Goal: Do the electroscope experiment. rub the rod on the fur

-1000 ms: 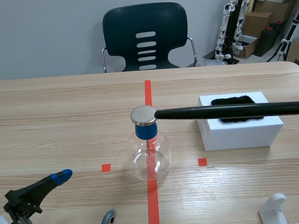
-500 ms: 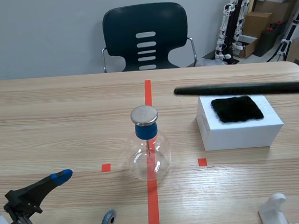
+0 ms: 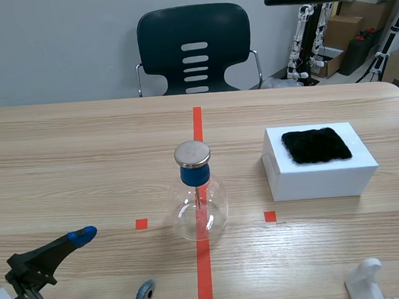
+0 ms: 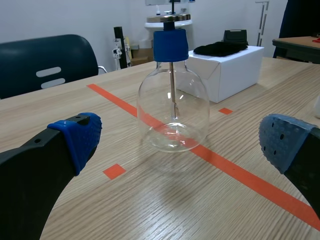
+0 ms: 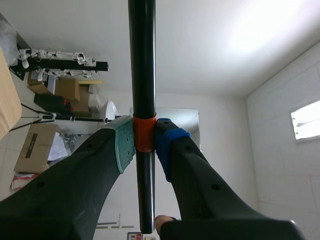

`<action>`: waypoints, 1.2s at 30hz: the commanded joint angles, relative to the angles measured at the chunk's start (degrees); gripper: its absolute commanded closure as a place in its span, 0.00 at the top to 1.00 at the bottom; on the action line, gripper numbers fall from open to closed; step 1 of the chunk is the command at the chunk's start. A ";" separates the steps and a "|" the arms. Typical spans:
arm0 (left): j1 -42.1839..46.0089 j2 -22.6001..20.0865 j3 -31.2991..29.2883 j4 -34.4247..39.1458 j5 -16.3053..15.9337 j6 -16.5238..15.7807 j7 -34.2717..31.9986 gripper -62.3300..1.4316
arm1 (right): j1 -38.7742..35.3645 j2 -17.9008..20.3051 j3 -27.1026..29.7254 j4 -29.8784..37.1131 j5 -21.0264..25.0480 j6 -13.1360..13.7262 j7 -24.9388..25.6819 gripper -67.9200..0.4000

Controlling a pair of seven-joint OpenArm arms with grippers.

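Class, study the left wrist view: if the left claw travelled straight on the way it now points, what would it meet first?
Most likely the glass electroscope flask, which stands ahead of the open left claw, roughly between its fingers; the white box sits farther back.

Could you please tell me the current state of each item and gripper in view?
Black rod with orange band: clamped in the right gripper, held high in the air.
Right gripper: shut on the rod.
Left gripper: open, empty.
Clear glass electroscope flask with blue stopper: upright, nothing touching it.
Black fur patch: lying flat on the white box.
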 commanded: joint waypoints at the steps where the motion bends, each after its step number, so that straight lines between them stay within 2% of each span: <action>1: 0.15 -0.02 -0.15 0.81 -0.22 -0.11 -0.79 1.00 | 2.32 2.80 -1.62 -2.60 1.07 -1.14 -1.05 0.02; 7: 0.15 -0.02 -0.15 0.81 -0.24 -0.11 -0.79 1.00 | 10.86 12.50 -8.81 -12.26 3.61 -4.70 -5.01 0.02; 13: 0.15 -0.02 -0.15 0.81 -0.22 -0.11 -0.79 1.00 | 19.98 16.04 -15.15 -21.77 3.54 -4.85 -5.31 0.02; 20: 0.15 -0.02 -0.15 0.81 -0.22 -0.11 -0.79 1.00 | 27.80 18.34 -20.87 -31.02 -0.76 -4.81 -3.17 0.02; 29: 0.15 -0.02 -0.15 0.81 -0.22 -0.11 -0.79 1.00 | 34.45 18.27 -26.82 -41.51 -9.81 -4.83 -1.70 0.02; 36: 0.15 -0.02 -0.15 0.81 -0.22 -0.11 -0.79 1.00 | 38.14 15.65 -27.69 -47.56 -15.52 -4.79 -0.20 0.02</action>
